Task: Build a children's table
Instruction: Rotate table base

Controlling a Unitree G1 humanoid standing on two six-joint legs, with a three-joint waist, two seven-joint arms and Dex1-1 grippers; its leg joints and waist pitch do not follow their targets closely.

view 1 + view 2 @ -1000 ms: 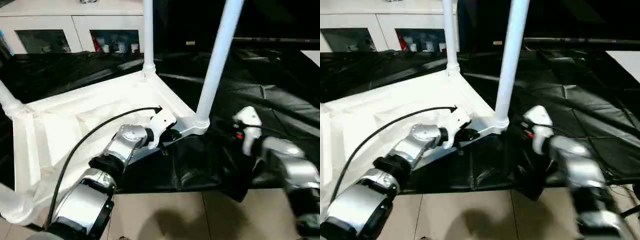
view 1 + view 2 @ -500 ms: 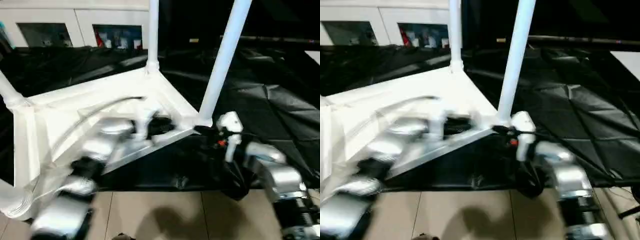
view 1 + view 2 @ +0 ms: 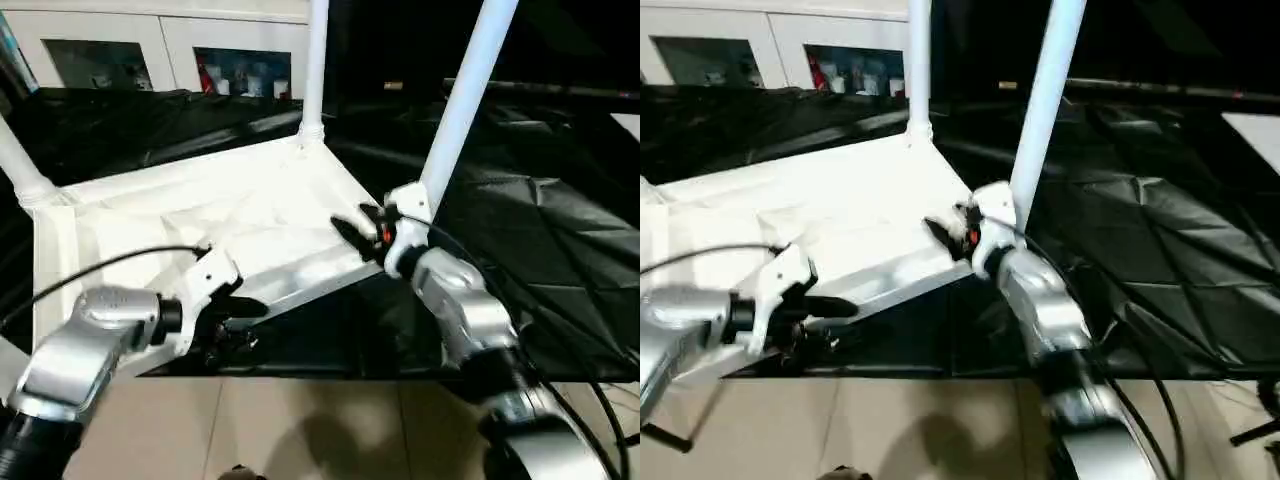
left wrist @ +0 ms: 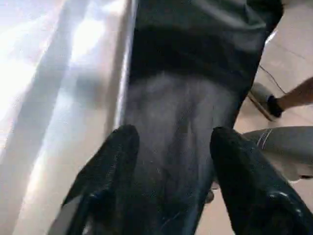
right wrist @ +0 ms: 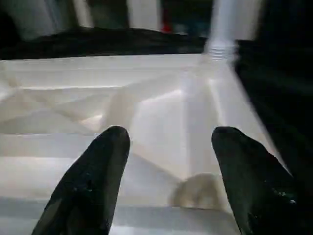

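Only sideways, a person's foot (image 4: 275, 105) beyond tabletop (image 4: 58, 98)

White plastic tabletop (image 3: 200, 215), plain, its underside creased with pale grey rib shadows, lies under the right gripper (image 3: 352, 232), whose fingers are black with a small red spot behind them. The leg (image 3: 462, 100) just beside that gripper is plain white; the far leg (image 3: 316, 60) too. Black crinkled sheet (image 3: 540, 230) spreads around; beige tiled floor (image 3: 330, 420) lies below the black-fingered left gripper (image 3: 235, 325). Both forearms are silver
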